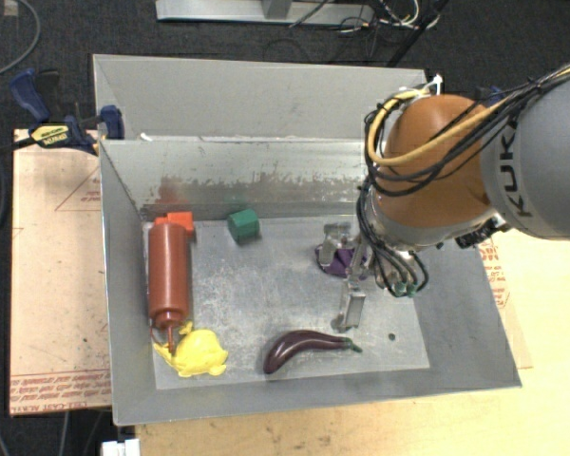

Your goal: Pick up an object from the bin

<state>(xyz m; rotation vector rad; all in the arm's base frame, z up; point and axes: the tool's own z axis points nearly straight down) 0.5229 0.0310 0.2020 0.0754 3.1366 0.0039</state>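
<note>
My gripper hangs low over the bin's right half, open, with one grey finger nearer the front and the other further back. A small purple thing lies on the floor between them, close to the far finger and partly hidden by it. A dark purple toy aubergine lies just in front of the near finger, apart from it. A green cube sits to the left, near the back wall.
Along the left wall lies a red-brown bottle with an orange object at its back end. A yellow soft toy rests at its front end. The arm's orange cover and cables hang over the bin's right back corner.
</note>
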